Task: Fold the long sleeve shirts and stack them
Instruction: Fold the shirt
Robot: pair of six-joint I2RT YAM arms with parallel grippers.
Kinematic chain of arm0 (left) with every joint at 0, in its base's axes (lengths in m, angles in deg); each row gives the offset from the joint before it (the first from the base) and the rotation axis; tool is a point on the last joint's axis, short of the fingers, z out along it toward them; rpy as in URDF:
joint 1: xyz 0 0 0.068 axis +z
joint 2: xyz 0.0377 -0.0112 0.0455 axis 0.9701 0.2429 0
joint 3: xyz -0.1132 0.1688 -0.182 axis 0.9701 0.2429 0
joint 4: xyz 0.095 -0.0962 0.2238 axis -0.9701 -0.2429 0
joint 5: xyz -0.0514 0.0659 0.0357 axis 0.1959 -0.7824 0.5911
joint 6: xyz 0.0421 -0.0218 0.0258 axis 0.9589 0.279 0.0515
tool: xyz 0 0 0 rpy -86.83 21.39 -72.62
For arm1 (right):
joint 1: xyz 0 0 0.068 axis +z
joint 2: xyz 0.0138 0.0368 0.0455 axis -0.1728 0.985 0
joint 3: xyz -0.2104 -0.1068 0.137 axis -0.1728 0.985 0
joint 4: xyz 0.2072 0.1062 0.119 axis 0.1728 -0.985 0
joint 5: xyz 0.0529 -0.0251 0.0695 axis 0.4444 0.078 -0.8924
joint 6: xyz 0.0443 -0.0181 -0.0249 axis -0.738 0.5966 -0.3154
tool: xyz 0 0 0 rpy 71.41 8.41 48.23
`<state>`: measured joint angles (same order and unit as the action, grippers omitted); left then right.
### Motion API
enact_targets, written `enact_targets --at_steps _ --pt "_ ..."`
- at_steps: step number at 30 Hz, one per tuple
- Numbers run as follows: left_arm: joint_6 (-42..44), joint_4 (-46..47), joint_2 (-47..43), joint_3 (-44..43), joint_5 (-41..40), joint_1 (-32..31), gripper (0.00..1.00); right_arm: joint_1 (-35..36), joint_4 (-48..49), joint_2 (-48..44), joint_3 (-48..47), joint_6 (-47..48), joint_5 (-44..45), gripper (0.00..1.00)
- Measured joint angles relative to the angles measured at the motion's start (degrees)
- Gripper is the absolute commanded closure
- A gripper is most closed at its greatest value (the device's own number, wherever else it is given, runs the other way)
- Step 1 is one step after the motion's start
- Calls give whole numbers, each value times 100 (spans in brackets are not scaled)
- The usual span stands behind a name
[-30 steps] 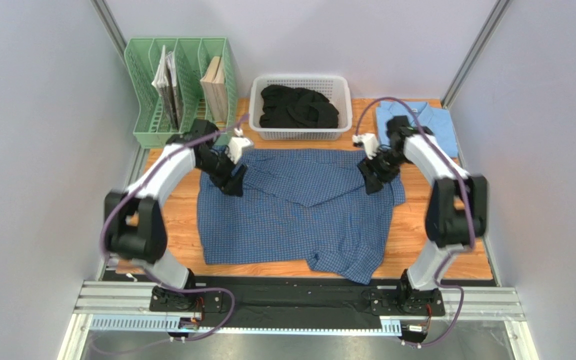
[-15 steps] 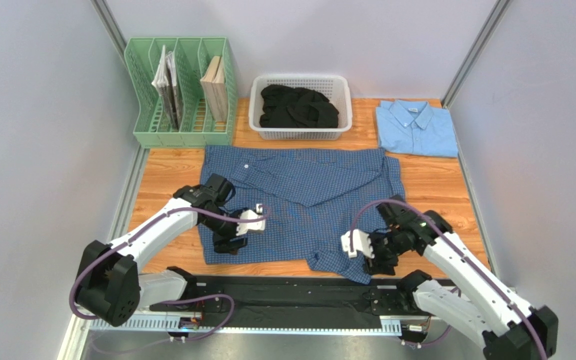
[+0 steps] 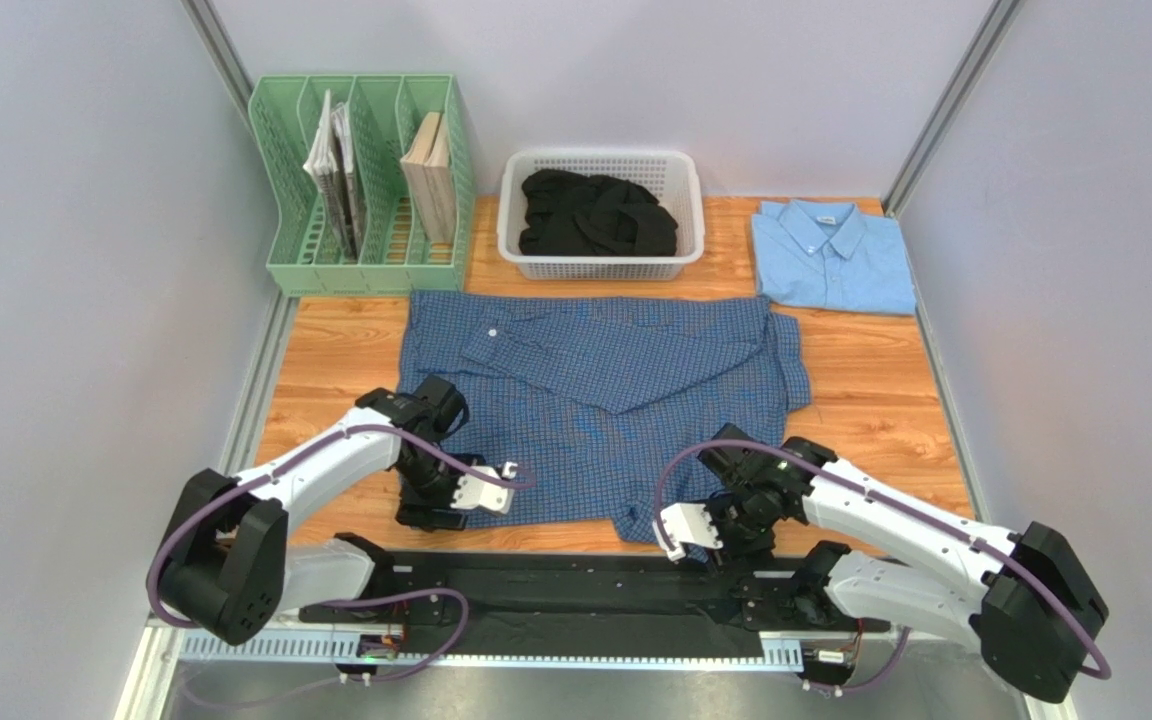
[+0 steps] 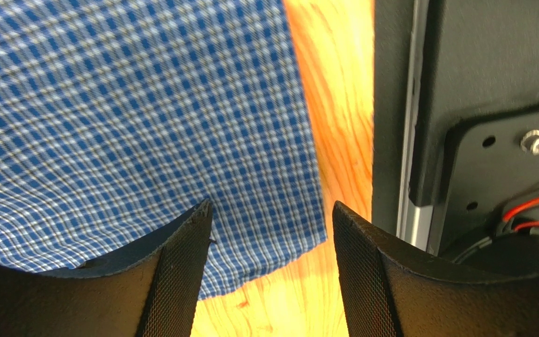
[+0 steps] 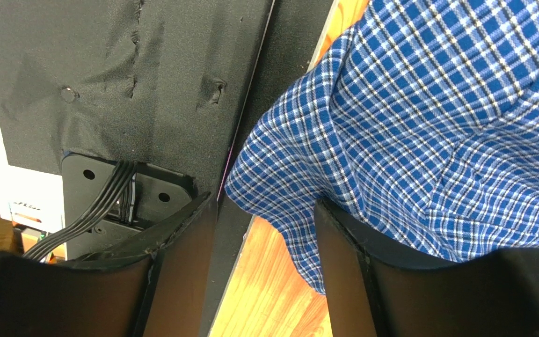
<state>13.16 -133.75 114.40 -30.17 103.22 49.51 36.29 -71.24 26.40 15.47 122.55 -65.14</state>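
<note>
Two shirts lay on the table (image 3: 868,405); the dark blue checked shirt (image 3: 597,405) was spread flat mid-table, long axis running left to right, collar end unclear; the light blue shirt (image 3: 833,258) sat folded at the far right corner — collar toward the far edge; the left gripper (image 4: 272,210) stood spread over the checked shirt's near-left corner; the right gripper (image 5: 265,200) stood spread astride its near-right corner — not pinching.

Checked shirt (image 3: 597,390): near corners covered from above; cropped by the frame in the 2 wrist views.
Left gripper (image 4: 272,225): finger bases cut off by the lower edge.
Right gripper (image 5: 265,210): finger bases likewise cut off.
Basket (image 3: 515,210): dark cloth (image 3: 597,210), kind indiscernible.
Rack (image 3: 279,180): books (image 3: 426,173), titles too small to read.
</note>
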Motion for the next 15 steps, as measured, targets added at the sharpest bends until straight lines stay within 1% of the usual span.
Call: enact_targets --at_steps 4,6,8,9,10,11,12,13,14,15 --pt "256 -114 -168 125 -140 -39 31 216 61 24 4 -4 57 36" --pt "396 -138 -249 186 -254 -74 34 417 127 166 4 -33 74 37" --pt "466 -107 -286 225 -330 -116 43 546 186 352 4 -68 111 49" --pt "492 -59 -295 243 -380 -133 46 581 219 442 4 -92 120 58" --pt "518 26 -308 271 -433 -157 53 610 258 546 -22 -133 173 73" --pt "518 76 -321 280 -472 -166 58 616 313 605 -48 -164 192 77" --pt "527 142 -343 302 -522 -173 62 621 376 684 -74 -271 269 85" --pt "516 205 -369 317 -546 -170 69 621 420 734 -83 -310 308 88" --pt "507 267 -402 334 -557 -170 71 623 476 748 -101 -391 382 92" --pt "483 289 -437 350 -560 -170 75 623 507 737 -103 -466 446 98"
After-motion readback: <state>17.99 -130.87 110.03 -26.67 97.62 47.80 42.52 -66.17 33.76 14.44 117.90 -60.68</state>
